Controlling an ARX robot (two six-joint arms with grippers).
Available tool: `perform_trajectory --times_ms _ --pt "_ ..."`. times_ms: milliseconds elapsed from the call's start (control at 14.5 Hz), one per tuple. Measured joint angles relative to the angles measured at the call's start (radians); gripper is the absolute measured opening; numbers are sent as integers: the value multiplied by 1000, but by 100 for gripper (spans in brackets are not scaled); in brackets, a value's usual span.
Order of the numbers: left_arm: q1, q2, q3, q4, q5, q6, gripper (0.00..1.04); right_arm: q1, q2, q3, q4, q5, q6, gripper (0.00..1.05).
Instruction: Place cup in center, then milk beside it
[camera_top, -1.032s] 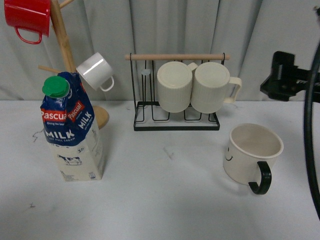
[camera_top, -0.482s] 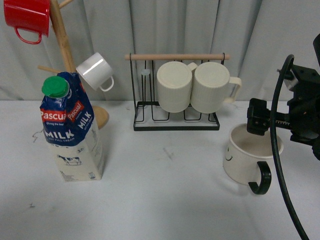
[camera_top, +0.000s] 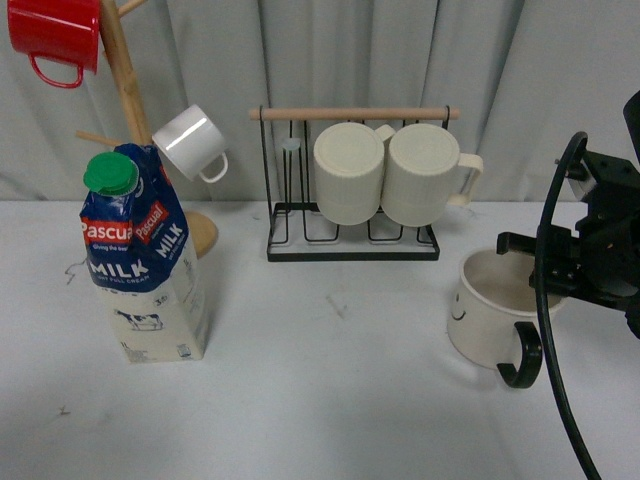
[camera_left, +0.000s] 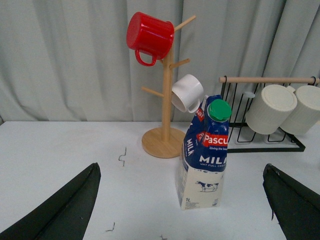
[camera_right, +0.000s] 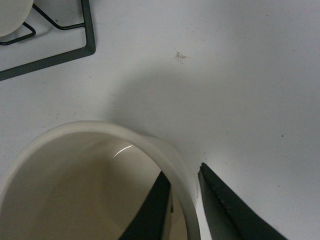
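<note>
The cup (camera_top: 482, 318) stands upright at the right of the counter (camera_top: 330, 400), its handle toward the robot. The right gripper (camera_right: 182, 172) sits over its rim with the jaws astride the wall, one inside and one outside. A sliver of gap shows, so they look parted, not pinched. The milk (camera_top: 145, 262) stands far left, ahead of the left gripper (camera_left: 181, 169), whose jaws are spread wide.

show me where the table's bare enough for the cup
Widest bare patch: mid-table, between the milk carton on the left, the wire mug rack behind and the cup on the right. The front strip is free too. Crowded: back left, by the mug tree.
</note>
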Motion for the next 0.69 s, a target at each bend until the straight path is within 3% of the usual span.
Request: perform_trajectory --times_ms 138,275,482,688 --pt "0 0 0 0 0 0 98 -1 -21 -14 -7 -18 -1 3" --pt "0 0 0 0 0 0 98 10 -100 -25 -27 -34 -1 3" --pt "0 0 0 0 0 0 98 146 -129 36 -104 -31 -7 3" --pt "0 0 0 0 0 0 98 210 -84 98 -146 -6 -34 3"
